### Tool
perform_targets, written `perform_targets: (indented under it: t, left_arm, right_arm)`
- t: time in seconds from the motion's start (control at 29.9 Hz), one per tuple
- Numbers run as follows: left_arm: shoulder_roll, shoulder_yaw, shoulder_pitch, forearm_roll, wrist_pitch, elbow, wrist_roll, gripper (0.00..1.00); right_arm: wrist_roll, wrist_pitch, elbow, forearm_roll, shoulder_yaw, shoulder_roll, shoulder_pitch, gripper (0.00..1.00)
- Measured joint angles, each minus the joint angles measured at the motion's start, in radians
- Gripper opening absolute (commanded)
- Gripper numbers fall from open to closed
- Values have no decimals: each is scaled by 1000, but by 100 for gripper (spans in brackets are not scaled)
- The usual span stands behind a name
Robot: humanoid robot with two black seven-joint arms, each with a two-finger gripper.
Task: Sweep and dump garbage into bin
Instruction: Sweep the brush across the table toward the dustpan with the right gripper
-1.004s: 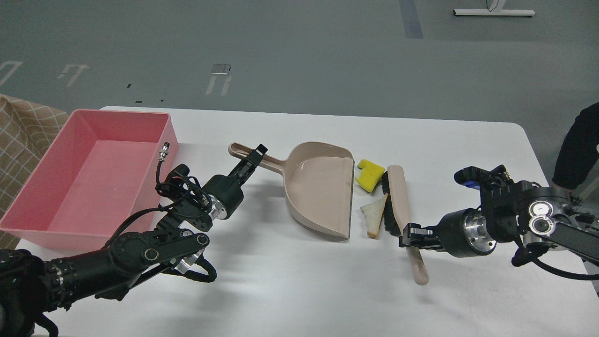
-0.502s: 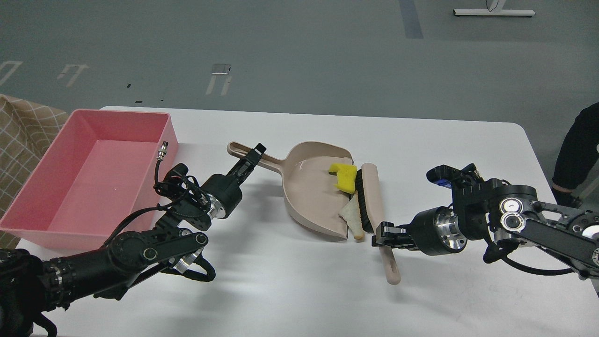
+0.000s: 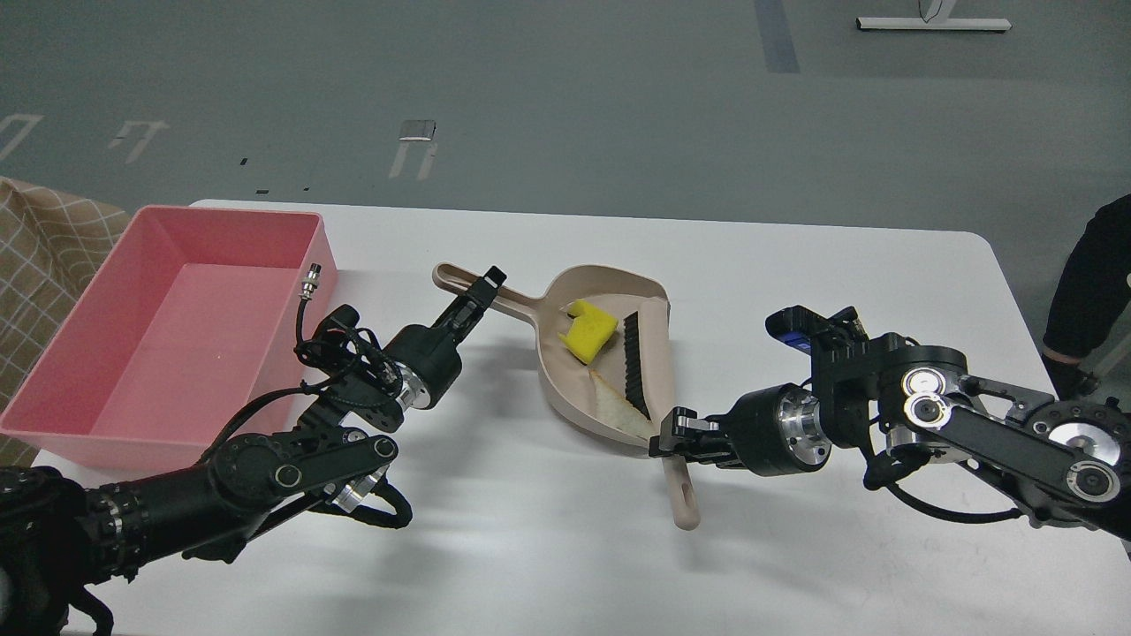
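The beige dustpan [image 3: 574, 371] lies mid-table with its handle to the left. My left gripper [image 3: 482, 296] is shut on the dustpan handle [image 3: 495, 299]. My right gripper [image 3: 669, 439] is shut on the beige brush handle [image 3: 682, 495]. The brush's black bristles [image 3: 634, 362] lie inside the pan's open right side. The yellow sponge [image 3: 589, 329] and the white bread slice [image 3: 618, 406] both lie inside the pan, left of the bristles. The pink bin [image 3: 79, 389] stands at the table's left end, and nothing lies in it.
A white table [image 3: 795, 265] holds everything. A beige checked cloth [image 3: 35, 256] hangs beyond the bin at far left. A dark-clothed person [image 3: 1091, 283] shows at the right edge. Grey floor lies beyond the table's far edge.
My right gripper has swept the brush leftward. The sponge and the bread slice have gone from the table right of the pan into the pan. The left gripper has kept its hold.
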Motion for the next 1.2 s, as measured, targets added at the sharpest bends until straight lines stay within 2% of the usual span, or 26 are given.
perform_targets:
  t: [0.47, 1.2]
  left_arm:
    - [1, -6, 4, -2, 0, 0, 0, 0]
    - [3, -11, 3, -33, 0, -5, -1, 0]
  right_arm:
    - [0, 0, -46, -1, 28, 82, 4, 0]
    - [0, 0, -6, 6, 55, -30, 18, 0]
